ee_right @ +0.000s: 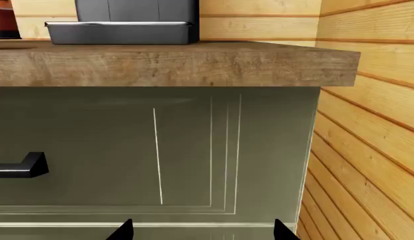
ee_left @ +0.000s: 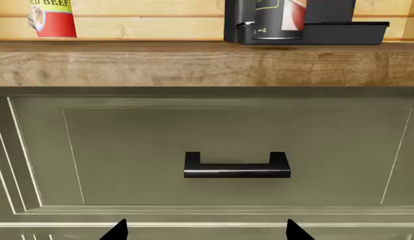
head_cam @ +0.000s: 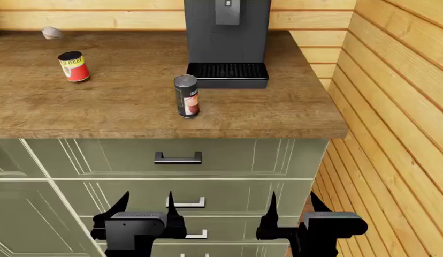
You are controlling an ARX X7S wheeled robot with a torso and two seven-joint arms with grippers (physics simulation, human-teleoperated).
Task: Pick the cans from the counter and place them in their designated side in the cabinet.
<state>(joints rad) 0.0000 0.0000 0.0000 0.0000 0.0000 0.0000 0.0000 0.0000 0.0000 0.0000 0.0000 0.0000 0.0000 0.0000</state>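
Both grippers hang low before the green drawers, jaws spread wide and empty: the left gripper [head_cam: 146, 206] and right gripper [head_cam: 291, 206] touch nothing. On the counter [head_cam: 121, 115] above, the grey can [head_cam: 186, 96] stands upright just before the coffee machine [head_cam: 227, 40]; the red can [head_cam: 74, 66] stands well apart, toward the left.

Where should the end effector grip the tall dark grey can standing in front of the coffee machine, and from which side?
Grip the tall dark grey can with the grey lid around its mid-body, end effector fingers on opposite sides of the cylinder, coming in level from the brown wood-grain counter's front edge. It stands upright near that edge, while the dark coffee machine's drip tray sits close behind it.
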